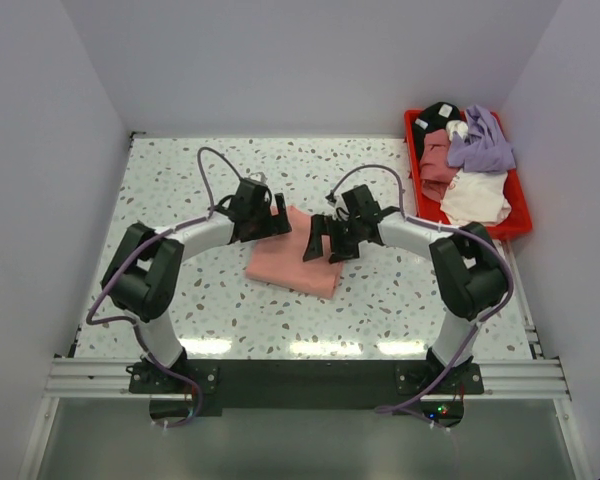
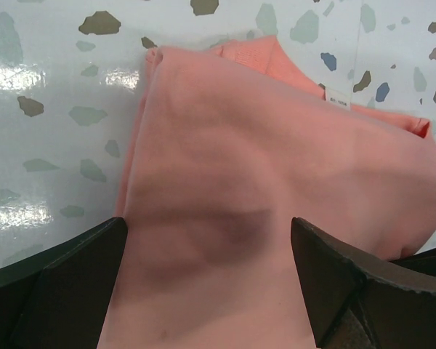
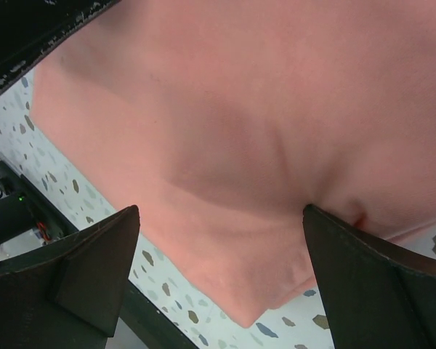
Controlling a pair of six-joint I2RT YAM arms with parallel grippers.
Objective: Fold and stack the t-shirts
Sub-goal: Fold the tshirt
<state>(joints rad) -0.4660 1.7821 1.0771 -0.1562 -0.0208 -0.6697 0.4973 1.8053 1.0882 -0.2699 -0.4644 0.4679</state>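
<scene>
A folded pink t-shirt point(image 1: 292, 262) lies flat on the speckled table point(image 1: 180, 190) between my two grippers. My left gripper point(image 1: 270, 215) hovers over its far left corner, jaws wide open and empty; the left wrist view shows the pink t-shirt point(image 2: 261, 167) between the fingers point(image 2: 65, 283), with a small white label near the collar. My right gripper point(image 1: 325, 242) hovers over the shirt's right edge, also open and empty; the right wrist view shows the pink t-shirt point(image 3: 240, 131) below the spread fingers point(image 3: 370, 283).
A red bin point(image 1: 520, 225) at the back right holds several crumpled garments: purple point(image 1: 483, 142), white point(image 1: 475, 196), dusty pink point(image 1: 438, 160) and black. White walls close in the table on three sides.
</scene>
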